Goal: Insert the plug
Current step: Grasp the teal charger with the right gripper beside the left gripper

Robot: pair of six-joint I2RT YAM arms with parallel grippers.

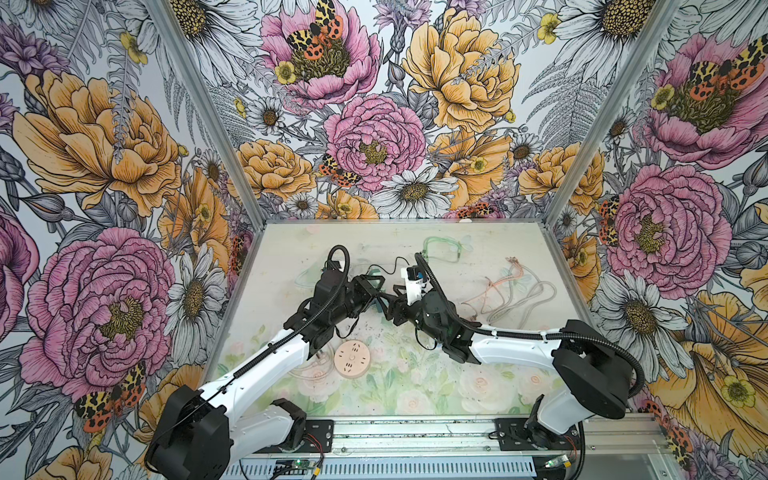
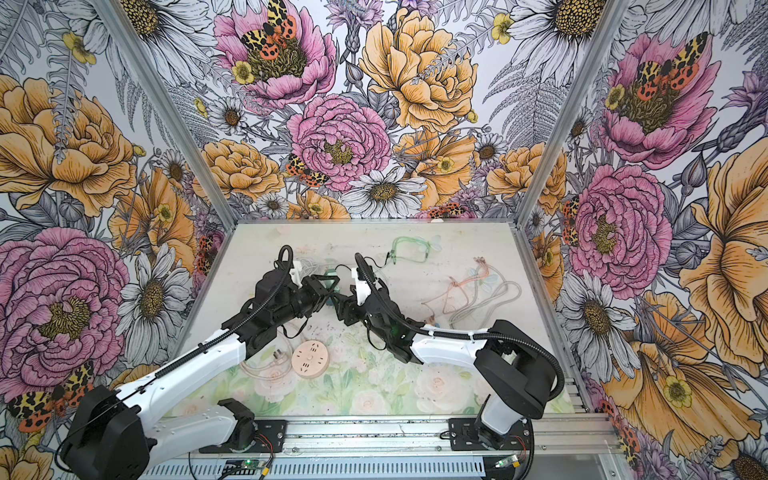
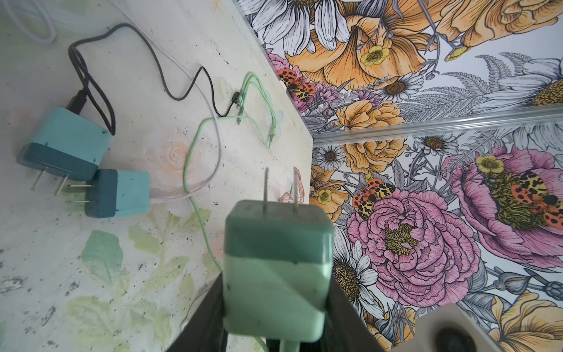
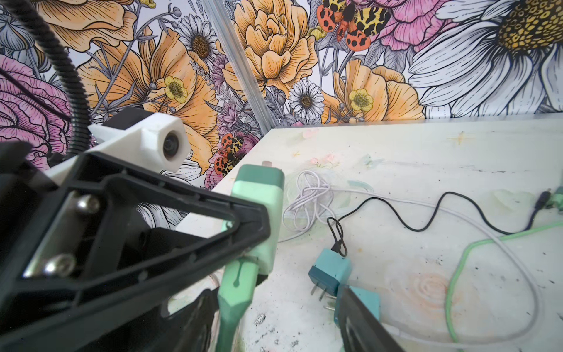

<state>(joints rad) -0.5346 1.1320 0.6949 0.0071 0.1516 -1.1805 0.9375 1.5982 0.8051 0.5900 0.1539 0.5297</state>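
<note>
My left gripper (image 3: 275,285) is shut on a mint-green plug (image 3: 274,259) and holds it by the pale body above the table. The plug's dark green face and two metal prongs point away from the wrist. A green connector (image 4: 236,292) and its cable hang from the back of the plug. My right gripper (image 4: 277,304) is open right behind the plug, and the connector lies close to one of its fingers (image 4: 195,317). In both top views the two grippers meet at mid-table (image 1: 384,297) (image 2: 336,299). The round pink socket block (image 1: 352,359) (image 2: 310,358) lies flat nearer the front, under the left arm.
Two teal-blue chargers (image 3: 65,146) (image 3: 122,193) lie on the table below the grippers, with a black cable (image 4: 420,225) and a coiled white cable (image 4: 307,195). Green (image 1: 442,247), orange (image 1: 503,282) and clear (image 1: 536,299) cables lie at the back right. Floral walls enclose the table.
</note>
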